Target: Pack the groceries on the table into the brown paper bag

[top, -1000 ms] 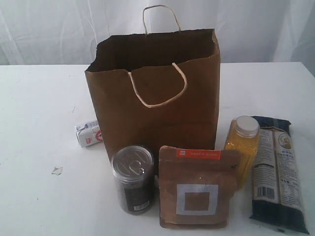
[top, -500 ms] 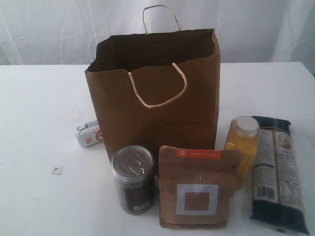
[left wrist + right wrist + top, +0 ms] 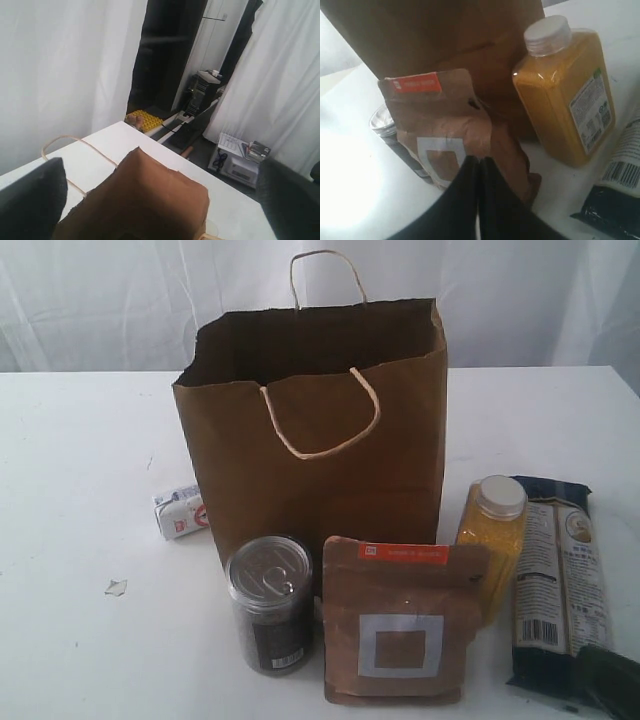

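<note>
The inside of the open brown paper bag (image 3: 400, 440) is dark, so what it holds cannot be made out. It stands upright in the middle of the white surface (image 3: 80, 440). A small white and blue carton (image 3: 180, 512) lies at its left side, partly tucked behind its edge. In front stand a clear can (image 3: 270, 602) of dark contents and a brown pouch (image 3: 400, 625) with a white square. To the right are a bottle (image 3: 492, 535) of yellow grain and a long dark-blue packet (image 3: 560, 580).

The packet's near end is covered by a dark blur in the exterior view's lower right corner. That blur is the right hand (image 3: 479, 167). Its fingers are pressed together on nothing and point low toward the pouch; whether they touch it is unclear.

The left hand (image 3: 160, 170) hangs above the bag's top, fingers spread wide and empty. Only their blurred dark edges show.
</note>
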